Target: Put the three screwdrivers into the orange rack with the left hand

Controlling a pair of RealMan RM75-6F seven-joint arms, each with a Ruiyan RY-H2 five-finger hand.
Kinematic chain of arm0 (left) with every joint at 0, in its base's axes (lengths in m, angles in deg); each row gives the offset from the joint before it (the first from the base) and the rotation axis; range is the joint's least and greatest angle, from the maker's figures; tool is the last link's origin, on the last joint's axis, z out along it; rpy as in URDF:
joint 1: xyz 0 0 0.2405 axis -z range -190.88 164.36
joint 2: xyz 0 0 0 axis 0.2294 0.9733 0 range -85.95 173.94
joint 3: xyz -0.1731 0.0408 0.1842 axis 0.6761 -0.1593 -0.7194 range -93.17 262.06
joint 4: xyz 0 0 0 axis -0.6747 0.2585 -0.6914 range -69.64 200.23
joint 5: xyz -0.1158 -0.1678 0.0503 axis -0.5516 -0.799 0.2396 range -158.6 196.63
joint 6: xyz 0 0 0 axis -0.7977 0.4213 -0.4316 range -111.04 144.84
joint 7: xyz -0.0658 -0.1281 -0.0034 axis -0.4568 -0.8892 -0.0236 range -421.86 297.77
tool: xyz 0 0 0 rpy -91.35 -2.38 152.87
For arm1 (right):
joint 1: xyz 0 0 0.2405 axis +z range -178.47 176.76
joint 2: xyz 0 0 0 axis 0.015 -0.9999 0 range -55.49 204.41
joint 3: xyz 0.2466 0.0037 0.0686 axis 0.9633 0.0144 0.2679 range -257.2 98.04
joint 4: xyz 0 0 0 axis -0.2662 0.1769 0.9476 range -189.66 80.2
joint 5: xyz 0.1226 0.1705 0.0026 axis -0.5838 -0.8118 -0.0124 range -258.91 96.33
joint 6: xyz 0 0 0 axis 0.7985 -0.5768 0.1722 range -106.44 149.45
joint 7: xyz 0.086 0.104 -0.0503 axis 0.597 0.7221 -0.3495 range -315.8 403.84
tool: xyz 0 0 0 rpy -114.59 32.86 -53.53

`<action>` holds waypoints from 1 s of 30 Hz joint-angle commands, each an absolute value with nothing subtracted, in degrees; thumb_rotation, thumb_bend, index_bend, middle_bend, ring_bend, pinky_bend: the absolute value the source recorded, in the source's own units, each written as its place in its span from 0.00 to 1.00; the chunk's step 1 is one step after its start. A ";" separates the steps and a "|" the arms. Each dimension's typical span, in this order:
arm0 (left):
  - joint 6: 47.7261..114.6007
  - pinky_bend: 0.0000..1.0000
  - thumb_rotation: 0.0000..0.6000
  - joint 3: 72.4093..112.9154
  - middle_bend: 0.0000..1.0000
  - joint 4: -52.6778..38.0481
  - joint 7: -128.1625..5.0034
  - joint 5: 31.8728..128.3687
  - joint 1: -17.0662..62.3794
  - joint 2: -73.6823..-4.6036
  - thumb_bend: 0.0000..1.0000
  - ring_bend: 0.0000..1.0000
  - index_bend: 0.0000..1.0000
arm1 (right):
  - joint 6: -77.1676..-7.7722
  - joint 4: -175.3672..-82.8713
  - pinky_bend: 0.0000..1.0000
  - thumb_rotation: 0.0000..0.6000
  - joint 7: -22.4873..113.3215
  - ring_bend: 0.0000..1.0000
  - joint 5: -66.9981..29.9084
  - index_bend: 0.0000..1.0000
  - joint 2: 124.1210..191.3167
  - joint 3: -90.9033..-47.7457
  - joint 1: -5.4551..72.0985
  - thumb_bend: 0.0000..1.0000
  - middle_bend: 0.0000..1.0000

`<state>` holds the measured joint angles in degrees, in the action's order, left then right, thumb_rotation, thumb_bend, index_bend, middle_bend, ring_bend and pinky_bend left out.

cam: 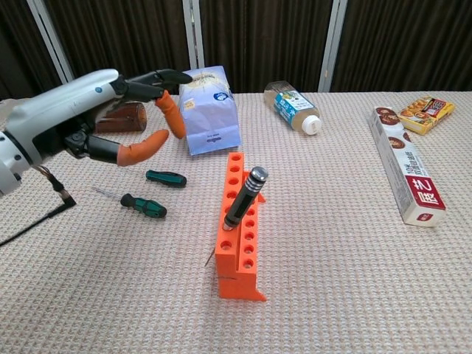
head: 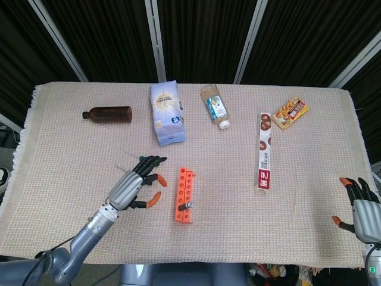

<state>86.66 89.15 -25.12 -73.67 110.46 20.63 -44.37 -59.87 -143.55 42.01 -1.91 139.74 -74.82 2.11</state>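
The left robot hand (cam: 110, 110) is open and holds nothing, above two green screwdrivers (cam: 151, 207) lying flat around the desk's middle, left of the rack (cam: 237, 228) with one in it.

The open left hand (cam: 88, 122) hangs above the two green-handled screwdrivers (cam: 145, 206) lying on the woven beige tablecloth (cam: 354, 251), with bare cloth between them and the orange plastic rack (cam: 237, 228). A dark-handled screwdriver (cam: 243, 198) leans out of the rack's near holes, while the far holes stand free. Behind, the pale blue bag (cam: 210, 110) and brown bottle (cam: 122, 118) border that space.
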 commanded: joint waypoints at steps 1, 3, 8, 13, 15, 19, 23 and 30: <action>80.22 0.00 0.85 92.15 0.02 -27.57 -61.13 103.50 22.49 -36.81 0.51 0.00 0.48 | -59.81 -143.53 0.21 1.00 41.95 0.03 -1.85 0.12 139.87 -74.84 2.18 0.10 0.12; 78.09 0.00 0.91 92.67 0.02 -27.60 -56.52 101.23 23.39 -35.67 0.51 0.00 0.48 | -59.73 -143.54 0.21 1.00 41.95 0.03 -1.83 0.12 139.96 -74.87 2.24 0.09 0.12; 72.70 0.00 0.93 92.58 0.02 -25.99 -43.66 95.85 26.30 -35.55 0.41 0.00 0.48 | -59.69 -143.48 0.21 1.00 42.01 0.03 -1.56 0.12 140.21 -74.94 2.36 0.09 0.12; 71.22 0.00 0.94 91.55 0.02 -22.11 -32.36 92.63 28.29 -39.19 0.38 0.00 0.47 | -59.58 -143.36 0.21 1.00 42.09 0.03 -1.50 0.12 140.31 -75.00 2.44 0.09 0.12; 70.42 0.00 0.94 91.30 0.01 -21.28 -30.71 91.10 28.66 -40.29 0.38 0.00 0.45 | -59.54 -143.29 0.21 1.00 42.15 0.03 -1.62 0.12 140.28 -75.01 2.40 0.09 0.12; 70.01 0.00 0.95 90.79 0.00 -20.33 -26.28 87.82 29.30 -42.32 0.38 0.00 0.39 | -59.42 -143.20 0.21 1.00 42.27 0.03 -1.92 0.12 140.21 -74.99 2.34 0.09 0.12; 71.91 0.00 0.94 89.46 0.00 -18.91 -19.74 87.69 29.70 -43.97 0.38 0.00 0.38 | -59.33 -142.97 0.21 1.00 42.39 0.03 -1.96 0.12 140.31 -75.00 2.38 0.10 0.12; 73.45 0.00 0.97 87.82 0.00 -18.05 -14.61 86.80 29.57 -46.34 0.36 0.00 0.38 | -59.13 -142.77 0.21 1.00 42.54 0.03 -2.10 0.12 140.45 -74.95 2.47 0.09 0.12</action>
